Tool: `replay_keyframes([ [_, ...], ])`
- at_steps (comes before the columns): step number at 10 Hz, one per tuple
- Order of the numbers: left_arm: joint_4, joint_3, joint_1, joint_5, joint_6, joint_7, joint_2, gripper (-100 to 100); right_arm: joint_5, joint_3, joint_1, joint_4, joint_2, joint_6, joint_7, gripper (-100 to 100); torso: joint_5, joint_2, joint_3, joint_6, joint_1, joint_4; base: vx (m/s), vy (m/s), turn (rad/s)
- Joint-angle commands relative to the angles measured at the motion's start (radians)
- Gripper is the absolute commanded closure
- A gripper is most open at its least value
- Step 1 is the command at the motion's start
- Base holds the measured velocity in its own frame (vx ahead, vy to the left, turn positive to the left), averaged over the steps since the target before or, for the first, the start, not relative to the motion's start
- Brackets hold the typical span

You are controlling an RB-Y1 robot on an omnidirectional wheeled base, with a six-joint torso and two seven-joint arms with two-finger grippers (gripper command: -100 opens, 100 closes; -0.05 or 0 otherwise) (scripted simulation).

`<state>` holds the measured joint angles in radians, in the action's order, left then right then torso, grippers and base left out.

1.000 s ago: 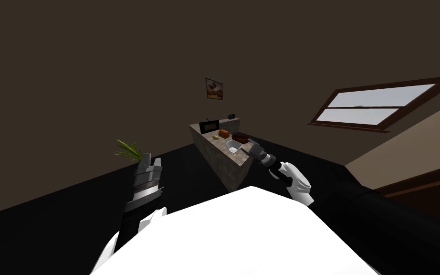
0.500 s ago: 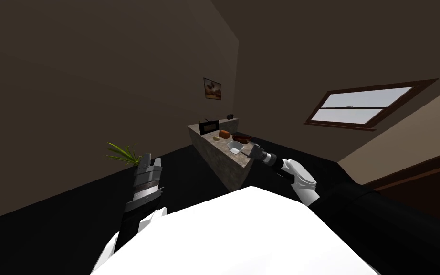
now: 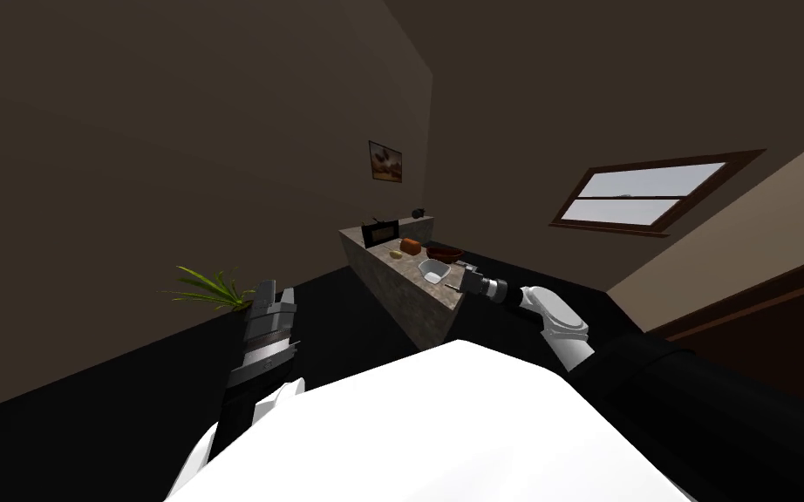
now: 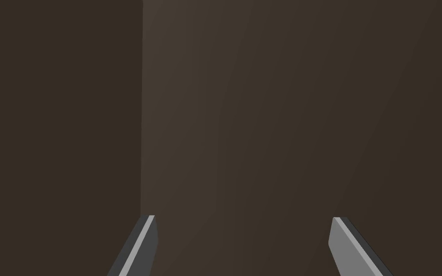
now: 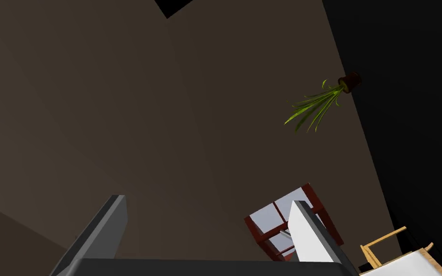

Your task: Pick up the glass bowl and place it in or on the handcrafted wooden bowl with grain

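- Since a second ago my view has shifted slightly with my body, and my right gripper (image 3: 456,285) has stayed just right of the glass bowl (image 3: 432,271), by the near corner of the counter (image 3: 405,292)
- Counter top is narrow, with dark floor open on its near sides; I judge the approach from my side free
- Wooden bowl (image 3: 444,254) sits just beyond the glass bowl, so the carry is short
- Nothing is done yet: the glass bowl rests on the counter, ungripped
- Right fingers are spread and empty; my left gripper (image 3: 275,289), raised beside my chest, is spread too

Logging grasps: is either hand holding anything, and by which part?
Nothing. The left hand and the right hand are both open and empty.
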<state>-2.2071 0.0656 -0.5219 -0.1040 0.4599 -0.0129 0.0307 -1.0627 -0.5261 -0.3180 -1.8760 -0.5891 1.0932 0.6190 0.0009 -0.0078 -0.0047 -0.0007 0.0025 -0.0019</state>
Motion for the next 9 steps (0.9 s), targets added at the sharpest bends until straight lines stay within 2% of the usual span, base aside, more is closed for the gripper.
replay_keyframes([
  [1, 0.0, 0.0, 0.0, 0.0, 0.0, 0.0, 0.0, 0, -0.05, -0.014, 0.003, 0.021, -0.047, 0.036, 0.036, -100, 0.0, 0.0, 0.0, 0.0, 0.0, 0.0, 0.096, 0.072, -0.069],
  [2, 0.0, 0.0, 0.0, 0.0, 0.0, 0.0, 0.0, 0, -0.08, -0.014, 0.003, 0.021, -0.047, 0.036, 0.036, -100, 0.0, -0.001, 0.0, 0.0, 0.001, 0.0, 0.088, 0.062, -0.046],
  [3, 0.0, 0.0, 0.0, 0.0, 0.0, 0.0, 0.0, 0, -0.11, -0.026, 0.003, 0.039, -0.088, 0.066, 0.067, -100, 0.0, -0.001, 0.0, 0.0, 0.0, 0.0, 0.099, 0.069, -0.088],
  [4, 0.0, 0.0, 0.0, 0.0, 0.0, 0.0, 0.0, 0, -0.137, -0.026, 0.003, 0.039, -0.088, 0.066, 0.067, -100, 0.0, -0.001, -0.001, 0.0, 0.0, 0.0, 0.088, 0.052, -0.049],
  [5, 0.0, 0.0, 0.0, 0.0, 0.0, 0.0, 0.0, 0, -0.166, -0.035, 0.003, 0.057, -0.129, 0.096, 0.097, -100, 0.0, 0.0, 0.0, 0.0, -0.001, 0.0, 0.108, 0.061, -0.066],
  [6, 0.0, 0.0, 0.0, 0.0, 0.0, 0.0, 0.0, 0, -0.192, -0.035, 0.003, 0.057, -0.129, 0.096, 0.097, -100, 0.0, -0.002, -0.001, 0.0, 0.0, 0.0, 0.099, 0.058, -0.04],
  [7, 0.0, 0.0, 0.0, 0.0, 0.0, 0.0, 0.0, 0, -0.225, -0.043, 0.002, 0.074, -0.17, 0.125, 0.126, -100, 0.0, -0.001, -0.001, 0.0, -0.001, 0.0, 0.134, 0.071, -0.066],
  [8, 0.0, 0.0, 0.0, 0.0, 0.0, 0.0, 0.0, 0, -0.246, -0.043, 0.002, 0.074, -0.17, 0.125, 0.126, -100, 0.0, -0.003, -0.002, 0.0, 0.0, -0.001, 0.109, 0.053, -0.041],
  [9, 0.0, 0.0, 0.0, 0.0, 0.0, 0.0, 0.0, 0, -0.281, -0.049, 0.0, 0.09, -0.209, 0.154, 0.153, -100, 0.0, -0.002, -0.001, 0.0, -0.001, -0.001, 0.122, 0.043, -0.082],
])
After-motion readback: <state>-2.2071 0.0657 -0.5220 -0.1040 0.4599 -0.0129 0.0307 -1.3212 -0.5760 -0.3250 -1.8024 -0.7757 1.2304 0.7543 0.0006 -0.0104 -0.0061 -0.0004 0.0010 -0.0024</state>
